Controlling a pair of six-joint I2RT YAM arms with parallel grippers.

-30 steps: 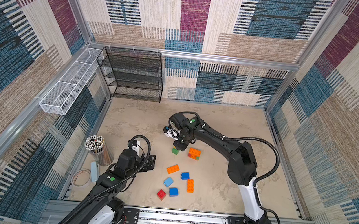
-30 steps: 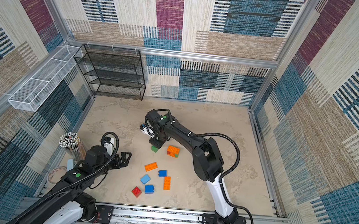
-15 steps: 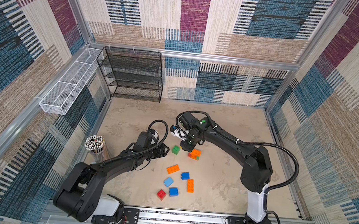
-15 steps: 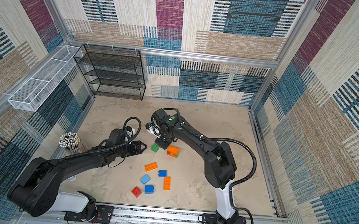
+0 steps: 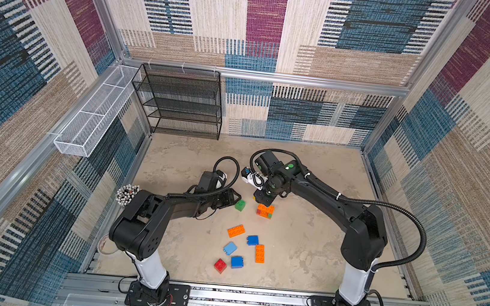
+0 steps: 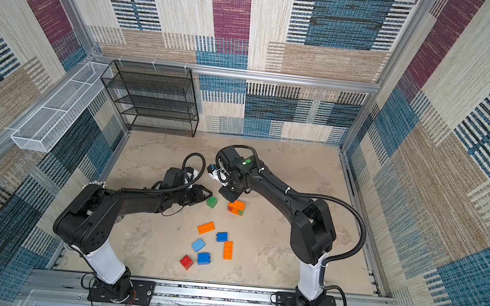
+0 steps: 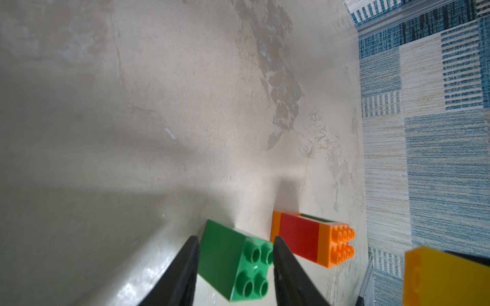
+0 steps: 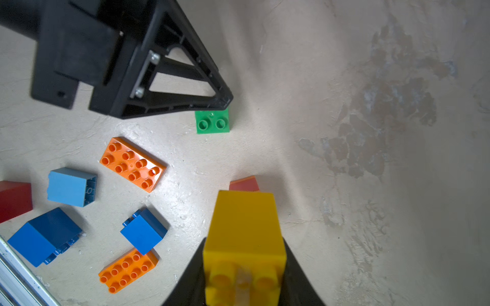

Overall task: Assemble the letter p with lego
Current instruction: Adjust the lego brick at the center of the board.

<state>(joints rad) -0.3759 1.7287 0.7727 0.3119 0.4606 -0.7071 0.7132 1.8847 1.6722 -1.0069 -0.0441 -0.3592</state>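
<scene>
A green square lego brick rests on the table between my left gripper's two fingers, which are closing but do not yet press against its sides. In both top views that brick lies at the left gripper's tip. My right gripper is shut on a yellow brick and hangs just above a small stack of orange, red and green bricks. Nearer the front lie loose bricks: two long orange ones, two blue, a light blue and a red.
A black wire shelf stands at the back left wall. A white wire basket hangs on the left wall. A cup of white-tipped sticks stands by the left arm's elbow.
My left arm has reached from the front left out to the green brick, and its jaws have narrowed round it. The right gripper has carried the yellow brick rightwards over the stack.
</scene>
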